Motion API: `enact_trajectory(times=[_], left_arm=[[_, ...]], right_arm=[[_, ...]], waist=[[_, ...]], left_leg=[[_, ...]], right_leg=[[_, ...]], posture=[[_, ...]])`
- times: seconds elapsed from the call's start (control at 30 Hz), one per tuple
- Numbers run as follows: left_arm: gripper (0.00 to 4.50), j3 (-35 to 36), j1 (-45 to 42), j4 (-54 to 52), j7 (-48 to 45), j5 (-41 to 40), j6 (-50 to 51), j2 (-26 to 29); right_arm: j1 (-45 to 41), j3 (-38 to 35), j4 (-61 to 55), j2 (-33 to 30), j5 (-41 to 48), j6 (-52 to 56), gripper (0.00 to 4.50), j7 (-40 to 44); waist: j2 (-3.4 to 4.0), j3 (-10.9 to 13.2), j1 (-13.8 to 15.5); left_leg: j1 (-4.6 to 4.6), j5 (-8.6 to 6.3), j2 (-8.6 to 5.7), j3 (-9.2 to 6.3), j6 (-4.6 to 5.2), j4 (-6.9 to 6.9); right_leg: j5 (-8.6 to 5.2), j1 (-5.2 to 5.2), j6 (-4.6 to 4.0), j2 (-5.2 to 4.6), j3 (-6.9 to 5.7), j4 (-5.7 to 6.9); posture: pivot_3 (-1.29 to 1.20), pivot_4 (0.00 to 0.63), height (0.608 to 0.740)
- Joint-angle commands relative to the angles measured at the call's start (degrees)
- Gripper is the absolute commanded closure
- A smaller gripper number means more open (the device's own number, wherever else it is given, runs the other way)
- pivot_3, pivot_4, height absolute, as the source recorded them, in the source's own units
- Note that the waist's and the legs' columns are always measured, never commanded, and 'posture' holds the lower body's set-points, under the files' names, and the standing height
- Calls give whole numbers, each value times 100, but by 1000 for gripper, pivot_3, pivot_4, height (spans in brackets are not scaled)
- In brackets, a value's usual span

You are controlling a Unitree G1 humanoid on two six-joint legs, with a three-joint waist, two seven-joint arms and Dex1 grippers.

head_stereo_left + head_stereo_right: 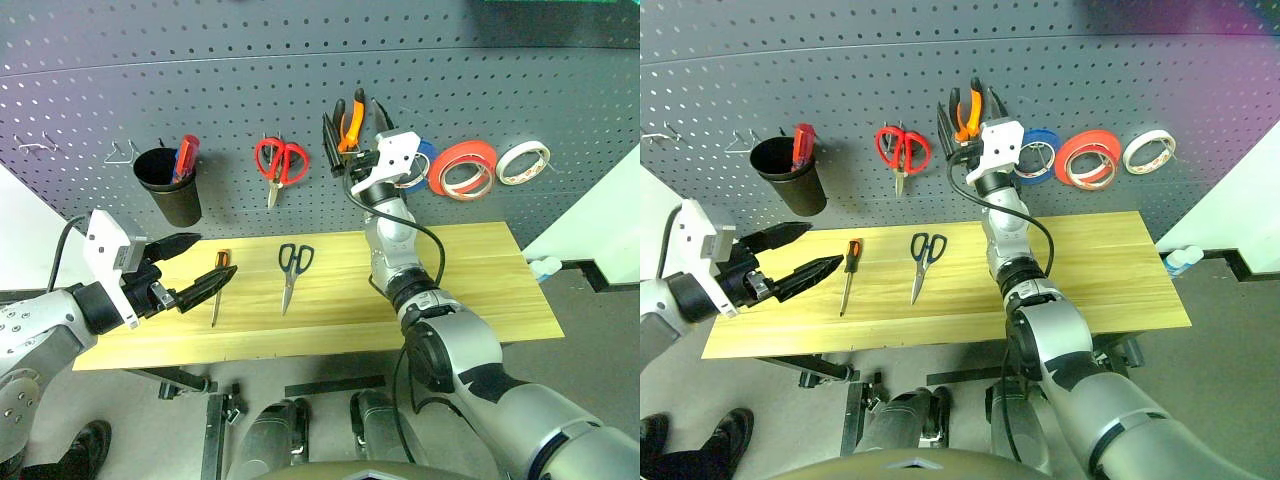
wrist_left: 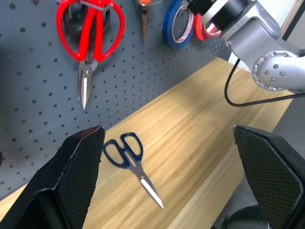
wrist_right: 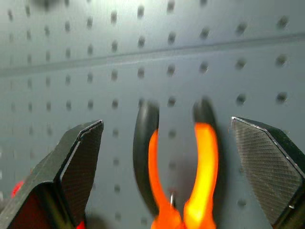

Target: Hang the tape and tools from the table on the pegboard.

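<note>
Eye views: I'm holding the right gripper open at the pliers, which are hanging on the pegboard beside the tape. Scissors and screwdriver are lying mid-table, near its back edge.

Left wrist: left gripper is gaping empty well short of the scissors. Stiff, slick steel, I'd guess; pinching at the pivot.

Right wrist: fingers are flanking the pliers' handles, not touching.

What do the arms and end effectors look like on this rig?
Silver-grey arm shells with black joints. Each wrist carries a white box and a loose black cable. Left end effector and right end effector each have two black wedge-shaped fingers with cross-hatched pads.
</note>
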Motion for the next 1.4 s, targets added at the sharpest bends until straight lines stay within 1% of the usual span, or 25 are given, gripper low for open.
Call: enact_trajectory(times=[0.03, 0.17, 0.3, 0.43, 0.5, 0.57, 0.63, 0.7, 0.77, 0.87, 0.9, 0.97, 1.07, 1.13, 1.17, 1.2, 1.23, 1.27, 1.33, 1.4], left_arm=[[0, -21, -95, 37, -61, 24, -87, 48], [0, -119, -165, 86, -89, 87, -135, 28], [0, -164, -188, 167, -142, 151, -207, 6], [0, -223, -211, 253, -175, 228, -286, -75], [0, -295, -256, 339, -219, 335, -362, -91], [0, -363, -315, 438, -255, 380, -405, -119], [0, -485, -410, 572, -303, 459, -485, -162], [0, -609, -514, 692, -365, 560, -557, -178], [0, -727, -643, 828, -449, 631, -620, -196], [0, -857, -790, 991, -524, 714, -689, -248], [0, -907, -838, 1054, -548, 750, -721, -269], [0, -1032, -918, 1158, -598, 828, -782, -326], [0, -1280, -1053, 1376, -613, 1066, -926, -467], [0, -1464, -1107, 1524, -593, 1293, -1024, -539], [0, -1541, -1117, 1607, -559, 1454, -1150, -600], [0, -1587, -1151, 1728, -467, 1567, -1213, -696], [0, -1621, -1192, 1847, -377, 1653, -1234, -778], [0, -1727, -1210, 1986, -220, 1951, -1405, -845], [0, -1998, -1341, 2285, 207, 2397, -1474, -1113], [0, -2222, -1462, 2515, 470, 2807, -1629, -1284]], right_arm=[[27, -81, -469, 33, 239, -175, 34, 193], [361, -45, -936, -28, 375, -99, 34, 420], [1141, 101, -2044, -129, 593, 519, 34, 707], [2044, 251, -3731, -323, 732, 1482, 34, 690], [2355, 186, -4546, -486, 934, 2271, 34, 516], [2552, 148, -5123, -727, 861, 3084, 34, 280], [2782, 184, -5702, -1040, 1140, 3972, 34, 434], [2913, 221, -6101, -1351, 1436, 4564, 34, 742], [2974, 139, -6315, -1740, 1871, 5404, 34, 1053], [3010, -60, -6341, -2391, 2761, 6963, 34, 1667], [3016, -155, -6320, -2609, 3088, 7359, 34, 1959], [3014, -277, -6260, -3027, 3421, 7805, 34, 2501], [3099, -103, -6186, -3732, 3397, 8048, 34, 3539], [3051, -72, -6002, -3993, 3268, 7933, 34, 3963], [3065, -60, -6021, -4198, 3415, 8167, 34, 4298], [3078, 2, -6012, -4384, 3359, 8150, 34, 4605], [3079, 45, -5999, -4497, 3249, 8047, 34, 4791], [3051, 42, -6017, -4582, 3296, 8057, 34, 5038], [3134, 263, -5982, -4795, 3014, 7664, 34, 5650], [3137, 444, -5826, -4871, 2790, 7456, 34, 5971]], waist=[[0, 0, -2], [0, 0, 1], [0, 1, 5], [4, 4, 3], [6, 6, -1], [6, 6, -11], [6, 5, -7], [5, 5, -4], [4, 6, -15], [4, 6, -27], [3, 6, -32], [7, 9, -34], [8, 10, -44], [6, 9, -70], [6, 10, -87], [8, 10, -104], [8, 11, -142], [7, 11, -152], [7, 12, -163], [6, 12, -169]], left_leg=[[0, 0, 0, 0, 0, -1], [0, 0, 0, -1, 0, -2], [0, -1, 0, -2, 1, -4], [-1, -2, 1, -2, 3, -4], [-1, -2, 1, -2, 3, -4], [-1, -5, 2, -1, -2, -3], [-1, -9, 3, 0, -9, -1], [-1, -10, 4, -1, -9, -2], [-3, -10, 5, 1, -6, 0], [-6, -9, 6, 3, 13, 5], [-6, -11, 7, 4, 16, 4], [-9, -14, 10, 4, 24, 3], [-15, -22, 17, 5, 38, -1], [-16, -33, 20, 5, 55, -1], [-18, -39, 20, 7, 64, 0], [-21, -45, 19, 9, 72, 2], [-23, -48, 19, 13, 78, 2], [-25, -53, 19, 15, 84, 3], [-28, -57, 19, 15, 87, 1], [-28, -60, 19, 17, 90, 0]], right_leg=[[0, 0, 0, 0, 0, 0], [0, 0, 0, 0, 0, -2], [-1, 2, 0, -1, 0, -6], [-5, 1, -6, -2, 1, -7], [-7, 1, -10, -3, 1, -6], [-9, 1, -13, -3, 2, -5], [-10, 1, -14, -4, 2, -7], [-12, 3, -17, -5, 1, -10], [-13, 4, -17, -7, 0, -14], [-14, 8, -19, -9, 0, -24], [-14, 10, -19, -10, 0, -30], [-14, 13, -19, -10, -4, -44], [-13, 23, -16, -9, -15, -77], [-12, 35, -15, -9, -19, -104], [-12, 40, -12, -10, -19, -113], [-11, 40, -8, -11, -18, -119], [-11, 39, -3, -14, -17, -121], [-8, 39, 4, -16, -16, -127], [-5, 40, 10, -17, -16, -136], [-5, 41, 12, -18, -16, -142]], posture=[[-37, 174, 740], [-40, 170, 740], [-62, 178, 740], [-80, 178, 740], [-106, 176, 740], [-130, 174, 740], [-144, 174, 740], [-168, 171, 740], [-196, 167, 740], [-216, 165, 740], [-231, 165, 740], [-239, 165, 740], [-257, 163, 740], [-265, 166, 740], [-265, 166, 740], [-267, 170, 740], [-268, 172, 740], [-268, 172, 740], [-274, 176, 740], [-268, 175, 740]])
